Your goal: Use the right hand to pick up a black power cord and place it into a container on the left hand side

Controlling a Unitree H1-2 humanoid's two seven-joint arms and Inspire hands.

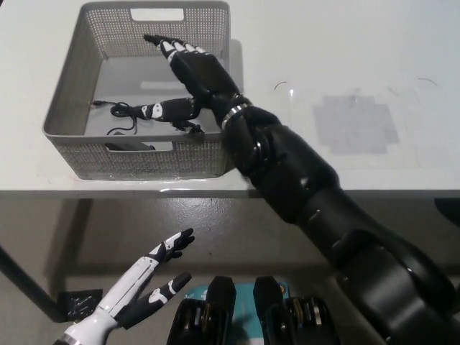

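Most of the task looks done: the black power cord [122,111] lies inside the grey mesh container [72,86], on its floor, and the black right hand [188,68] hangs over the container with its fingers spread and nothing in them. The cord sits just below and to the thumb side of that hand, near the container's front wall; its thin black cable curls in a loose loop, and a dark, flat, blocky shape right against the front wall, beneath the cut-out handle, is probably its adapter, though the mesh and shadow make that hard to confirm. Whether the thumb tip touches the cable or only hovers beside it cannot be told. What seems left, as a judgement, is only to lift the right hand clear of the container without snagging the loop and bring it away over the white worktop [345,43]. The white left hand [136,291] rests low, well apart from the right hand and below the worktop's edge, its fingers open and empty. The cord looks light and limp, so a finger catching it could easily drag it.
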